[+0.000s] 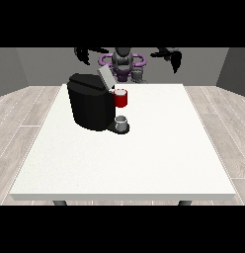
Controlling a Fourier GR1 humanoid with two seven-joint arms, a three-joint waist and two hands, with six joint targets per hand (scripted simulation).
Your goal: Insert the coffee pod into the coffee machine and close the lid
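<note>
The black coffee machine (90, 106) stands on the left half of the white table (159, 158), its grey lid (105, 77) tilted up and open. A red thing at the machine (121, 98) sits at its front right. A small grey thing (122, 123) rests on the machine's low black base. The grey shape beyond the table's far edge is part of the robot's body; I cannot tell which thing is the pod. The hand at the view's left (85, 53) and the hand at the view's right (171, 55) hang raised behind the table, fingers relaxed, holding nothing.
The robot's torso (123, 60) with purple rings is behind the far edge. Bare tabletop spreads to the right of the machine and in front of it. Grey plank floor surrounds the table.
</note>
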